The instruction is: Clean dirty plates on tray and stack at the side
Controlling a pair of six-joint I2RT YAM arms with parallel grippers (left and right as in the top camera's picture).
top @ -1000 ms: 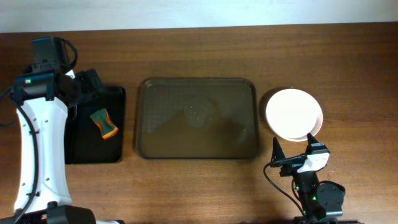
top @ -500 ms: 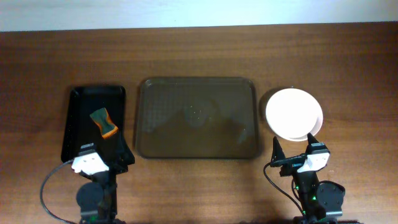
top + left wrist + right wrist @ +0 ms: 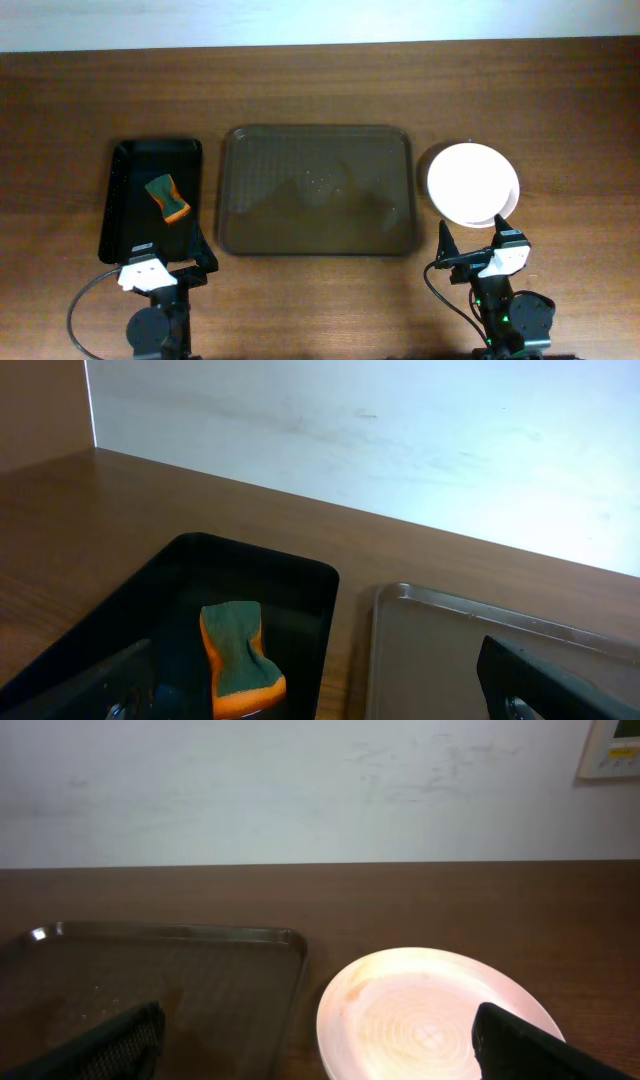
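Observation:
The plates [image 3: 473, 184] lie stacked on the table to the right of the tray, and a lower plate's rim shows under the top one. In the right wrist view the top plate [image 3: 430, 1015] looks white with a faint pinkish smear near its left rim. The translucent grey-brown tray [image 3: 316, 190] holds no plates, only a few wet specks. My right gripper [image 3: 472, 240] is open and empty just in front of the stack [image 3: 320, 1055]. My left gripper [image 3: 172, 258] is open and empty at the front end of the black tray [image 3: 320, 700].
A small black tray [image 3: 125, 215] at the left holds a green and orange sponge [image 3: 167, 197], which also shows in the left wrist view [image 3: 240, 660]. Both arms sit folded near the table's front edge. A white wall stands behind the table.
The left arm has come down from over the black tray's far end and folded back to the front edge. The sponge, tray, plates and right arm have not moved.

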